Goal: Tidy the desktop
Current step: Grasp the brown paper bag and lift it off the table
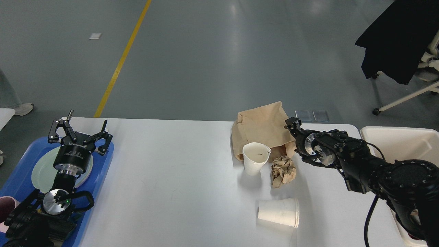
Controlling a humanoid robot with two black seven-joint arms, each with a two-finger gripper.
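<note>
The white desktop (178, 178) carries a brown paper bag (260, 127) at the back. In front of the bag stands an upright white paper cup (254, 159), with a crumpled brown paper ball (283, 170) to its right. A second white cup (279, 212) lies on its side nearer me. My right gripper (292, 127) is low at the bag's right edge; it is dark and partly against the bag, so its fingers cannot be told apart. My left gripper (80, 133) stands open and empty above the blue tray at the left.
A blue tray (103, 164) with a pale green plate (43, 169) sits on the table's left end, a pink cup (5, 207) at its near corner. A cream bin (399, 142) stands off the right edge. A chair with a black cloth (401, 37) stands behind.
</note>
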